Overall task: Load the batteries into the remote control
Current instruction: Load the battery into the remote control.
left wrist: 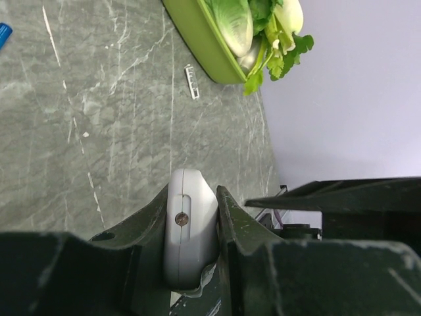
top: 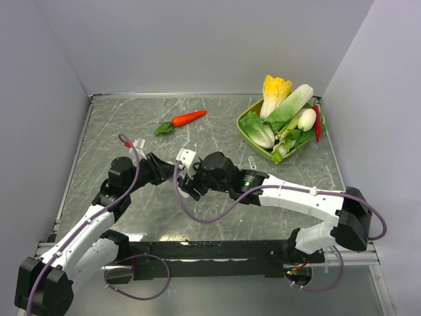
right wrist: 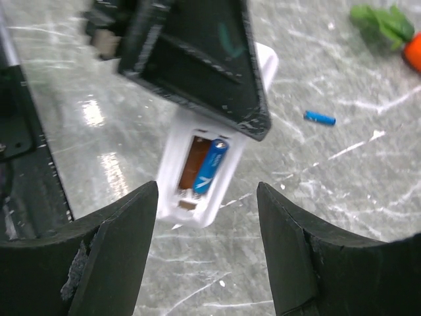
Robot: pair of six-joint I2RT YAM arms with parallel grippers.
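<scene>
While the left gripper [left wrist: 192, 197] clamps the remote control [left wrist: 191, 250], the right gripper [right wrist: 207, 189] gapes empty before it — one battery [right wrist: 210, 164] seated, the spare battery [right wrist: 320, 118] lying beyond; a nudge could unseat the first

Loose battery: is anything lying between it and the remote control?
No. The right wrist view shows only bare table between the loose battery and the remote control.
</scene>
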